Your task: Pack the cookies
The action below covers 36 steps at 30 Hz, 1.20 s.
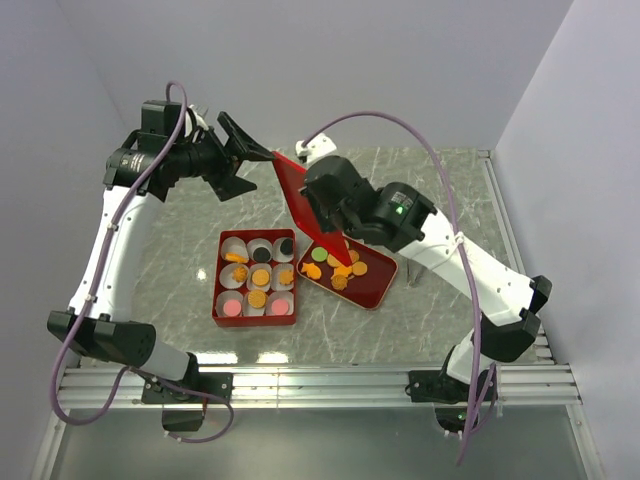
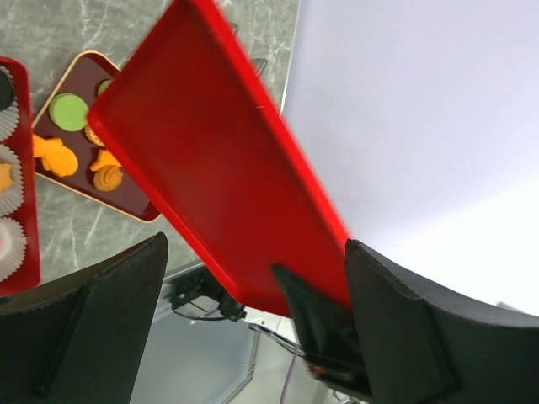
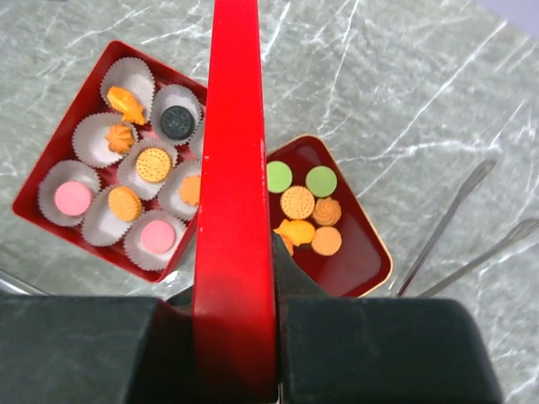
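A flat red lid (image 1: 300, 200) hangs tilted in the air above the table. My right gripper (image 1: 328, 228) is shut on its lower end; in the right wrist view the lid (image 3: 234, 168) stands edge-on between the pads of my right gripper (image 3: 236, 282). My left gripper (image 1: 258, 168) is open around the lid's upper end (image 2: 219, 168), jaws wide apart. Below, a red box (image 1: 216, 290) holds white paper cups with pink, orange and black cookies (image 3: 153, 164). A dark red tray (image 3: 358, 252) beside it holds green and orange cookies (image 1: 335, 268).
Metal tongs (image 3: 446, 223) lie on the marble table right of the tray, also seen in the top view (image 1: 418, 270). White walls stand at the back and sides. A metal rail (image 1: 320, 380) runs along the near edge.
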Available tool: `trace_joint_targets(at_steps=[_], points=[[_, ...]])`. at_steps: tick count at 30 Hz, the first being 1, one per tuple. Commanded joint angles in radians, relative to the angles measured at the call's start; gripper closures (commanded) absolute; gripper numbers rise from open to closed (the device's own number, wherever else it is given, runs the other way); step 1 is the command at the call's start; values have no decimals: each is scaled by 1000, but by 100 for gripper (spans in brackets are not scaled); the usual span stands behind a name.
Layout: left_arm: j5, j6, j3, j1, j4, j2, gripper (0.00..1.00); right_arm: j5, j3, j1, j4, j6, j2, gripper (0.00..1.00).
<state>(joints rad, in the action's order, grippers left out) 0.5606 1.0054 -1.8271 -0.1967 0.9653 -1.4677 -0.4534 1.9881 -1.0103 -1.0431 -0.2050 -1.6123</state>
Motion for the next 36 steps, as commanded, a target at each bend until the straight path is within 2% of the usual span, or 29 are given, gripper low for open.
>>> trace_joint_targets(at_steps=[1,4,12,15,16,18,20,24,27,28,30,32,33,35,36], points=[[15,54,3,-3,-56,56,7,-120,-66,-19,161,65,72,100],[1,61,41,-13,-53,75,5,-116,-98,-42,215,84,97,100],[-83,67,32,-99,-7,43,4,-146,-144,-141,319,179,117,100],[-85,85,63,-106,-48,49,6,-163,-179,-171,360,196,129,100],[-102,69,49,-106,-33,35,8,-188,-217,-201,403,258,146,100],[-103,64,40,-106,-19,23,9,-206,-232,-214,440,271,150,100],[-82,53,29,-106,-14,4,18,-225,-250,-246,462,305,150,100],[-53,4,-23,-106,33,-43,48,-316,-268,-303,506,364,123,100],[-50,-14,-40,-104,53,-60,64,-349,-294,-327,535,392,115,100],[-45,-19,-35,-104,55,-59,76,-363,-298,-330,540,398,114,100],[-44,-19,-23,-102,52,-51,85,-373,-308,-336,555,406,109,100],[-39,-17,-1,-99,43,-37,90,-398,-313,-341,566,421,101,93],[-36,-16,5,-90,39,-34,93,-404,-311,-338,571,424,100,77],[-33,-14,18,-78,33,-17,96,-416,-310,-337,572,426,95,55],[-31,-13,23,-63,32,-13,99,-418,-308,-340,574,426,97,39]])
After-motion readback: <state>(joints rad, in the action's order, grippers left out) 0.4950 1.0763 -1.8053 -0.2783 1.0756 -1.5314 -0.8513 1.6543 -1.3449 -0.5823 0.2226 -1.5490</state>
